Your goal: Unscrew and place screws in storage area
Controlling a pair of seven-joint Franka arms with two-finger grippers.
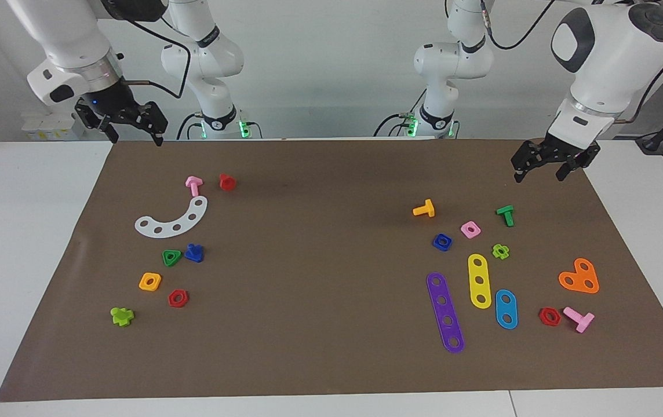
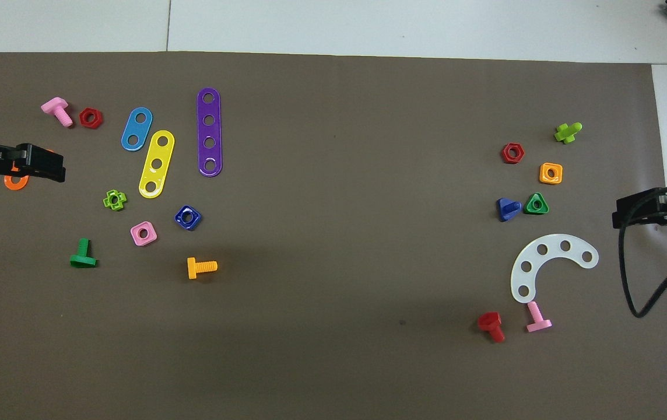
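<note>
Right gripper [image 1: 130,128]: raised in the air over the middle of the mat edge at the right arm's end; fingers spread apart and holding nothing; in the overhead view [image 2: 639,211] it entered at the mat edge at the right arm's end.
Left gripper [image 1: 546,168]: raised over the mat edge at the left arm's end, about midway along it; fingers spread apart and holding nothing; in the overhead view [image 2: 39,166] it covered part of the orange heart plate [image 2: 14,181].
Screw [image 1: 194,253]: dark-blue bolt with triangular head, lying on the mat toward the right arm's end, touching or just beside the green triangular nut [image 1: 171,258]; held by neither gripper.
White curved plate [image 1: 172,220]: lay flat, nearer to the robots than the screw.
Pink bolt [image 1: 193,185] and red bolt [image 1: 226,182]: lay beside the curved plate's end nearest the robots.
Orange square nut [image 1: 150,282], red hex nut [image 1: 178,298], lime bolt [image 1: 121,316]: lay farther from the robots than the screw, toward the mat's front edge.
Blue square nut [image 1: 441,242]: lay toward the left arm's end, between the orange bolt [image 1: 424,209] and the purple strip [image 1: 445,313].
Yellow strip [image 1: 480,280] and blue strip [image 1: 506,308]: lay beside the purple strip.
Mat [image 1: 320,347]: brown sheet covering most of the bench.
</note>
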